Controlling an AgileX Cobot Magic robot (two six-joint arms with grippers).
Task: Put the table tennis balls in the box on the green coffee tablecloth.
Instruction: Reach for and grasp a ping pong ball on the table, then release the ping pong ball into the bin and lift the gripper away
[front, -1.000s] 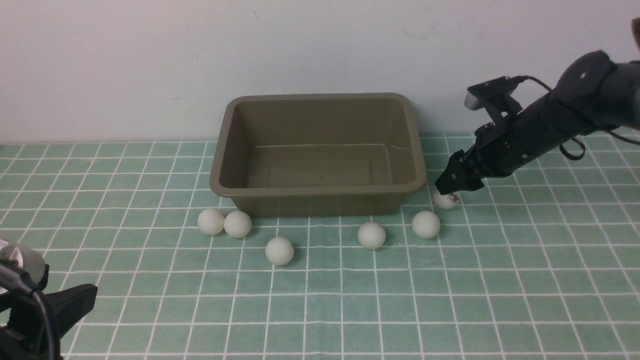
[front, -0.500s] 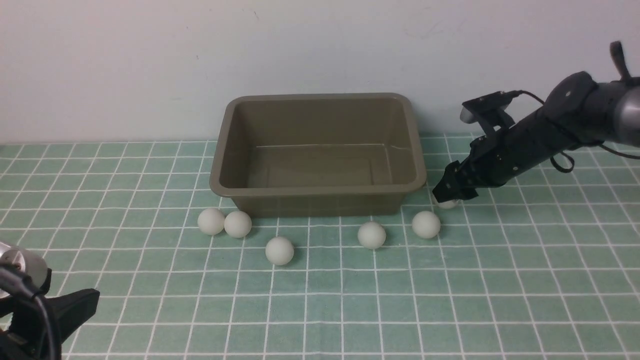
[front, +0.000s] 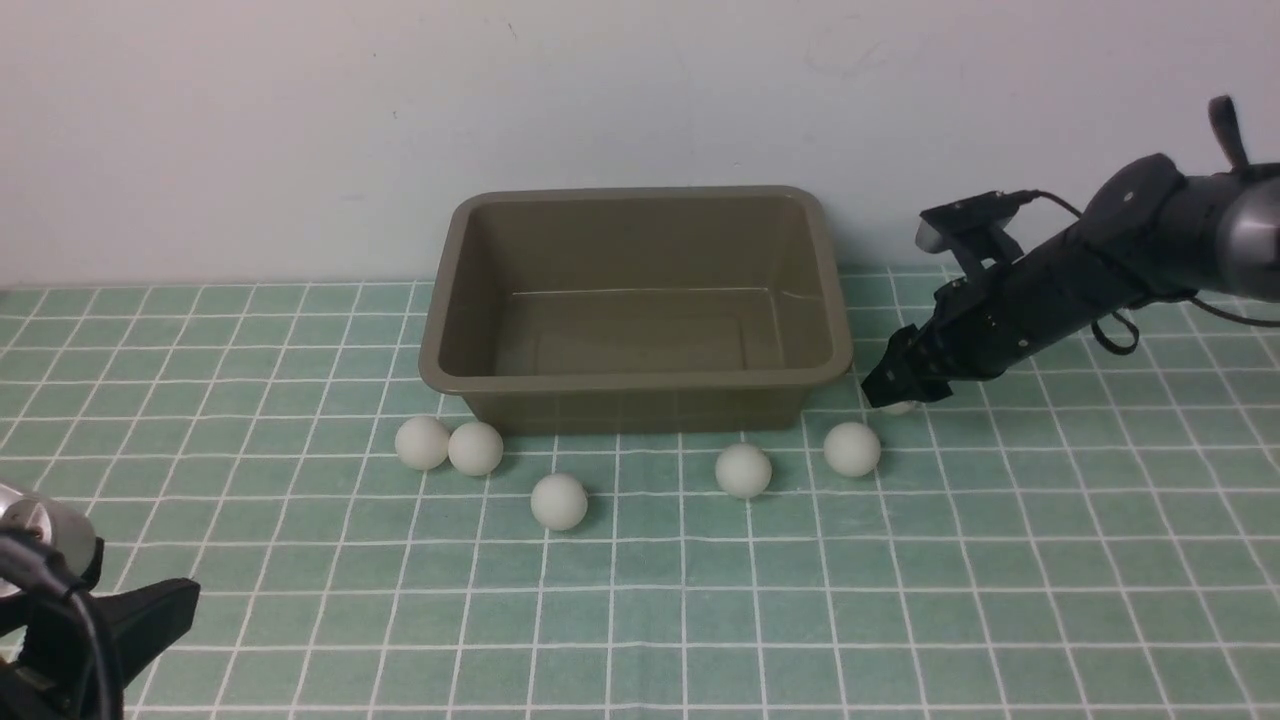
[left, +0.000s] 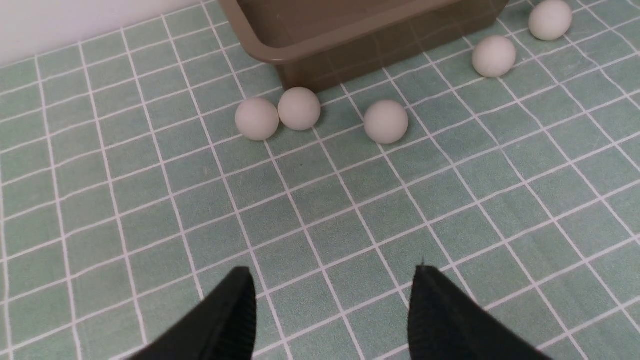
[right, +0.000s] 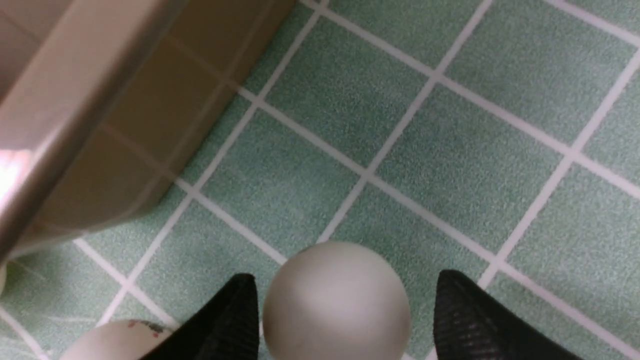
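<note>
Sixth small white plastic ball (front: 899, 408): the front view shows only a pale sliver; the rest hides behind the right gripper (front: 890, 393).
Contact with that ball: the right wrist view cuts ball and finger bases at the frame edge; whether the closer finger touches it cannot be told.
Neighbouring white ball with a printed mark (right: 112, 341): mostly cut off by the frame edge; the mark is too blurred to read.
Olive-brown plastic box (right: 70, 130): blurred in the right wrist view, one corner only; the left wrist view also crops it.
Left gripper (left: 332, 285): both fingers run off the frame edge; the front view shows just a dark piece in its corner.
Right arm (front: 1150, 225): cut off by the front view's right edge.
</note>
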